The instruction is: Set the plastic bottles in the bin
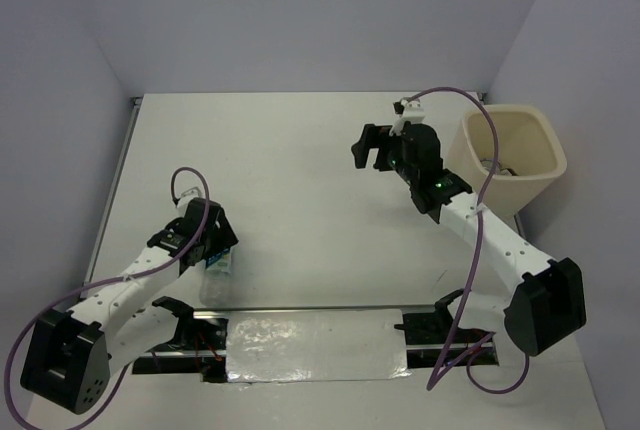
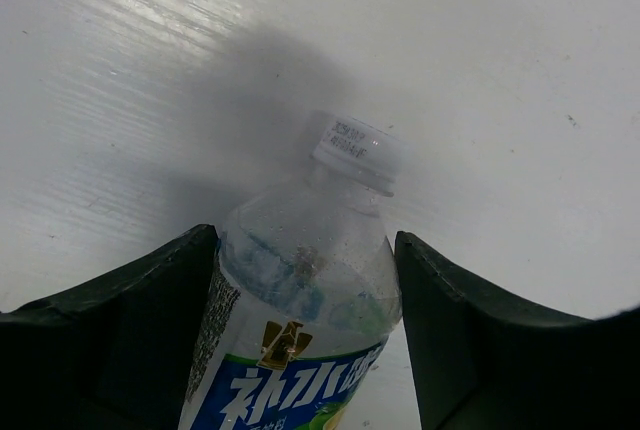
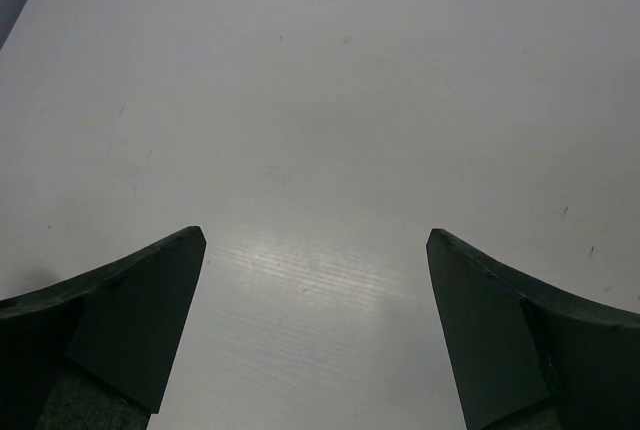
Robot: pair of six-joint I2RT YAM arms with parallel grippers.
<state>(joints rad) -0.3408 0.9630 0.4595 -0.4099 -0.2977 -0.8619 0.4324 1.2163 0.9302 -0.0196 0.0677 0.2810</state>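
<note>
Both arm bases sit at the near edge of a white table (image 1: 300,200), with a shiny sheet (image 1: 315,345) lying between them. At near left, the left gripper (image 2: 305,234) is closed around a bottle (image 2: 300,290) — its dark fingers (image 2: 150,300) touch the clear body on both sides, just below the shoulder. This bottle has a white cap (image 2: 355,150) pointing away from the wrist and a blue label (image 2: 290,390) with white lettering. It rests low on the table under the gripper.

At far right, the bin (image 1: 545,145) stands upright by the table's right edge, well apart from the bottle. Something lies inside it, too small to tell. The right gripper (image 1: 372,152) hovers just left of the bin — jaws spread wide, holding nothing, with only table surface showing between its fingers. Purple cables (image 1: 480,210) loop along both arms.
</note>
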